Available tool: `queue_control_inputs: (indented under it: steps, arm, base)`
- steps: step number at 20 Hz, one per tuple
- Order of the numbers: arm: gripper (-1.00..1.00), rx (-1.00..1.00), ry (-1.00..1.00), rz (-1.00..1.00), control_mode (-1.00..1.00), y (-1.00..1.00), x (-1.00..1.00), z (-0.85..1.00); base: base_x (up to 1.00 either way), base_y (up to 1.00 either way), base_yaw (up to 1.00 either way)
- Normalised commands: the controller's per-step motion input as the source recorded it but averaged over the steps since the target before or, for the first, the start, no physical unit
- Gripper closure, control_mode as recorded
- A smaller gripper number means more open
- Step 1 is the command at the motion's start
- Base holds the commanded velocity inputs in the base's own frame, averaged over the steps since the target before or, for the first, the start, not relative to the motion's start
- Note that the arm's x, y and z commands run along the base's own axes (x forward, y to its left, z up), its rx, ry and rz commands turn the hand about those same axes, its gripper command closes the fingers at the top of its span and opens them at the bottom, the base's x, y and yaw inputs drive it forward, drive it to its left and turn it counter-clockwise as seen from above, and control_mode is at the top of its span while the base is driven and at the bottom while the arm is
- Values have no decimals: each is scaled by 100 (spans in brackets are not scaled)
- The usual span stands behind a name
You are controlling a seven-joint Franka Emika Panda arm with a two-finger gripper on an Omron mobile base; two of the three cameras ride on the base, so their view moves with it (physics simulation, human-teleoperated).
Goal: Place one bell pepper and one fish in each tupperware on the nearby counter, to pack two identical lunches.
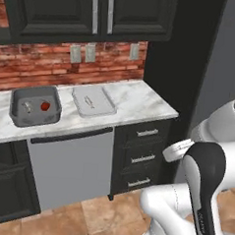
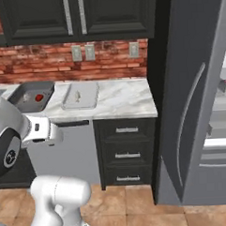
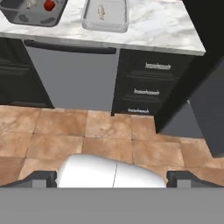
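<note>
Hanging low over the tan tiled floor, the gripper has its two dark fingertips spread wide, nothing between them. Ahead: black drawer cabinets under the white marble counter. Up there the shallow light grey tray holds a pale fish. Farther left, the deep dark grey tub contains a red bell pepper beside another fish.

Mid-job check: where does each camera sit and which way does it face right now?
Left base view: behind the arm's left, facing the white marble counter; white arm at lower right.
Right base view: behind its right, facing counter and dark fridge door; arm at lower left.
Hand view: looks down at floor and counter; open end effector at bottom.
All share the deep dark grey tub and shallow light grey tray.
</note>
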Motion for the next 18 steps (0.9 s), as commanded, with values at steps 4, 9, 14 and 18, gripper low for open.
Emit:
queue_control_inputs:
  steps: [4,9,14,18]
  arm:
    - [-100,0,0,0,100,0,0,0]
    - [-100,0,0,0,100,0,0,0]
    - [-100,0,0,0,100,0,0,0]
    - [-100,0,0,0,100,0,0,0]
  base:
    - [-100,-95,8]
    - [-98,-89,7]
    - [-25,-100,0]
    - [6,-100,0]
